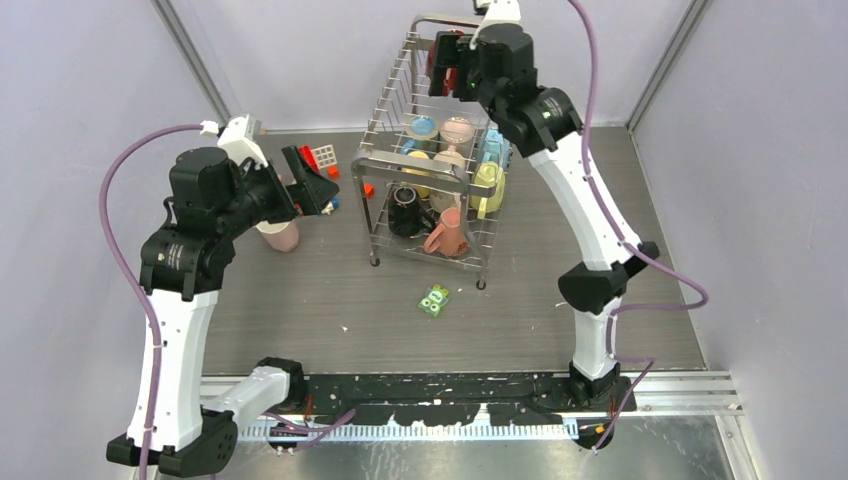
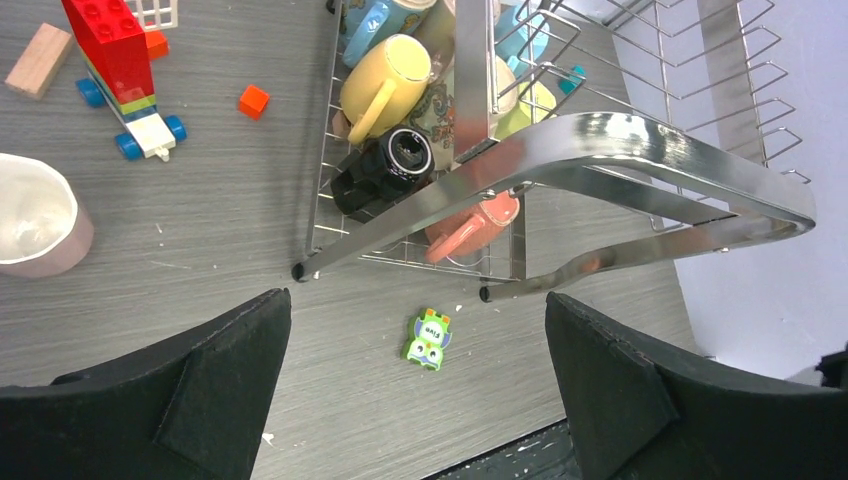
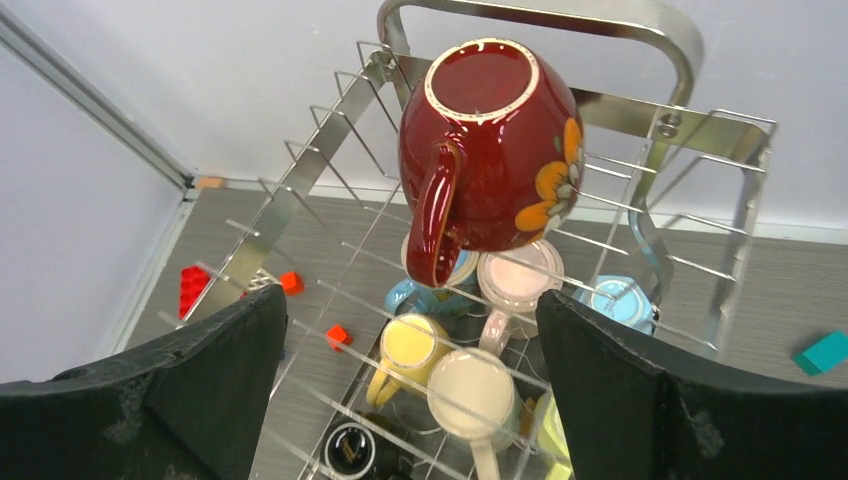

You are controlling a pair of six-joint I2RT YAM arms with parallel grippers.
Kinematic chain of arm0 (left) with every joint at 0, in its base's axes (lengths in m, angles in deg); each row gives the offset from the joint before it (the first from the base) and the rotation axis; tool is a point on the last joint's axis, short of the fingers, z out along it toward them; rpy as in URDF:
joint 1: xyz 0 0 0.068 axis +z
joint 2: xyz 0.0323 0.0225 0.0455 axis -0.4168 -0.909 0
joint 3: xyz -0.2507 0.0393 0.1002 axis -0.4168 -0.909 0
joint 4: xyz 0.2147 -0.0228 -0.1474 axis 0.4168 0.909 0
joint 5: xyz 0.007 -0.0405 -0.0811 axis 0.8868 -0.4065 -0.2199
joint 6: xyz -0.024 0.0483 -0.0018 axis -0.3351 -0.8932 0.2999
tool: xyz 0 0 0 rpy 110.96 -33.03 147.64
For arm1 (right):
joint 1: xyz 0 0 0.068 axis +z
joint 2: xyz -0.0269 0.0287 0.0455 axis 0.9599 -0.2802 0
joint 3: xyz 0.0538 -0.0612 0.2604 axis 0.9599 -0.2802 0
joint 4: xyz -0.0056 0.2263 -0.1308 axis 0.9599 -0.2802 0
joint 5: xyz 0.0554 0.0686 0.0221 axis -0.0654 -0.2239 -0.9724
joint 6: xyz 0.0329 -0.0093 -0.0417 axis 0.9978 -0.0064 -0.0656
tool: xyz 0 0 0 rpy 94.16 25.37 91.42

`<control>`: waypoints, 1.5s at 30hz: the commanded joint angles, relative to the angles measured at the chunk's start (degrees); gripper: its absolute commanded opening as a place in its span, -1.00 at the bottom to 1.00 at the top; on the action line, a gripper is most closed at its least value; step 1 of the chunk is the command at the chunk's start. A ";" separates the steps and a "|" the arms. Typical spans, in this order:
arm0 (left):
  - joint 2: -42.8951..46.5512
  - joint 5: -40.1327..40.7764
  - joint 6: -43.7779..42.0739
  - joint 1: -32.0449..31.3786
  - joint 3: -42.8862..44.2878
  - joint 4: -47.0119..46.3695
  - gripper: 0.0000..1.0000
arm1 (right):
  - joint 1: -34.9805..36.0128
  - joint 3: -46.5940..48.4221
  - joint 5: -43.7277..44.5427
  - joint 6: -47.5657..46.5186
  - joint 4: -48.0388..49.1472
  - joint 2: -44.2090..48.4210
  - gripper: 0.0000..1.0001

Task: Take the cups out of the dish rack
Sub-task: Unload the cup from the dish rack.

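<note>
Right wrist view, dark red mug upturned atop dish rack, largely masked overhead by right gripper, left gripper likewise spread wide, both empty.

Glossy ceramic mug — polished metal rack

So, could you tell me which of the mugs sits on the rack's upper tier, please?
The dark red mug with the orange flower, bottom-up on the upper tier of the dish rack; the other racked mugs sit in the lower tier.
</note>
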 commanded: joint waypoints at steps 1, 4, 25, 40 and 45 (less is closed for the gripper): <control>0.76 -1.30 -0.38 -0.71 0.51 -0.06 0.99 | -0.31 5.48 2.80 -2.93 6.75 -3.24 0.93; 1.38 -1.20 -0.53 -0.90 0.38 0.38 0.99 | -0.67 8.66 4.07 -3.62 7.32 -7.00 0.86; 3.97 -1.06 -0.63 -1.03 -0.98 0.93 0.99 | -2.01 8.06 9.89 -2.02 9.41 -13.51 0.30; 3.99 -1.71 -0.04 -0.99 -1.83 0.32 0.99 | -3.40 5.17 8.89 -3.96 5.01 -10.34 0.03; 3.79 -2.16 0.40 -1.04 -2.28 -0.37 0.99 | -3.62 5.39 6.82 -4.35 3.28 -10.33 0.06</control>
